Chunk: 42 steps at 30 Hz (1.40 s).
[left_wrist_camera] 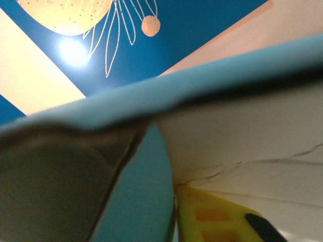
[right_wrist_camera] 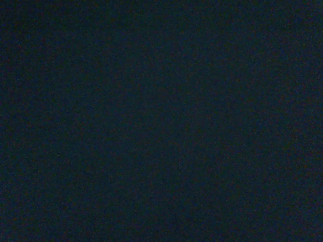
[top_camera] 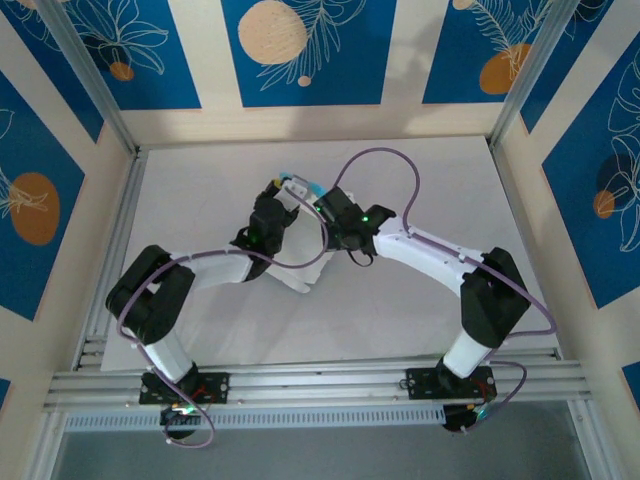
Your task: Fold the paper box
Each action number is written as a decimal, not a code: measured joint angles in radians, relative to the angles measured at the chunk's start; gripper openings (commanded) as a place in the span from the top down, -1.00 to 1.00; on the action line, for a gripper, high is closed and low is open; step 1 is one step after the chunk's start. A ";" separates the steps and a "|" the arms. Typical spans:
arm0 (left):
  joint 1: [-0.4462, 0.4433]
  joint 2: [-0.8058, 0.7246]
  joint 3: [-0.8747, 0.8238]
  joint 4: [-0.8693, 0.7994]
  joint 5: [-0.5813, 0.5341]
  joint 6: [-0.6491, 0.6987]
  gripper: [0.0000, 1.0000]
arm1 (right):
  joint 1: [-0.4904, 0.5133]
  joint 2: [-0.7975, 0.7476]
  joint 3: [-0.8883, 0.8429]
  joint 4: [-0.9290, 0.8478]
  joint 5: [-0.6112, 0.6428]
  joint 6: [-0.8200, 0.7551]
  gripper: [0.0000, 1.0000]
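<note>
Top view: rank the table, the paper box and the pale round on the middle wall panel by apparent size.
1. table
2 and 3. paper box and pale round look alike; the arms cover part of the box, so unranked.

surface: white table (top_camera: 430, 300) | on it: paper box (top_camera: 303, 272), mid-table, seemingly partly lifted off

Left arm (top_camera: 215, 268) and right arm (top_camera: 430, 250) closed off the paper box (top_camera: 303, 272) from both sides, a cable loop (top_camera: 385, 151) arching beyond it; the table (top_camera: 200, 180) lay bare toward its far corners and side edges.
</note>
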<state>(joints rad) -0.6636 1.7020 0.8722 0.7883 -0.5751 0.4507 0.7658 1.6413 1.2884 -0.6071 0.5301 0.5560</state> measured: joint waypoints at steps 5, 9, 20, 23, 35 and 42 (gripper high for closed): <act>0.006 -0.024 -0.057 0.000 0.055 -0.004 0.41 | -0.053 -0.042 -0.036 0.019 -0.036 -0.100 1.00; 0.018 -0.043 -0.111 -0.004 0.155 -0.051 0.18 | -0.093 -0.060 -0.056 0.051 -0.045 -0.187 1.00; 0.043 -0.089 -0.178 -0.053 0.348 -0.177 -0.34 | -0.124 -0.060 -0.147 0.159 -0.040 -0.310 1.00; 0.044 -0.135 -0.185 -0.086 0.394 -0.192 -0.52 | -0.138 -0.061 -0.153 0.192 -0.040 -0.320 1.00; 0.055 -0.271 -0.193 -0.188 0.479 -0.192 -0.57 | -0.179 -0.061 -0.154 0.248 -0.066 -0.320 1.00; 0.083 -0.318 -0.199 -0.235 0.547 -0.198 -0.60 | -0.199 -0.062 -0.168 0.249 -0.087 -0.323 1.00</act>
<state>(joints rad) -0.5804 1.3838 0.6735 0.5529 -0.0277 0.2523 0.5667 1.5795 1.1206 -0.3584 0.4427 0.2333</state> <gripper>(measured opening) 0.795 0.066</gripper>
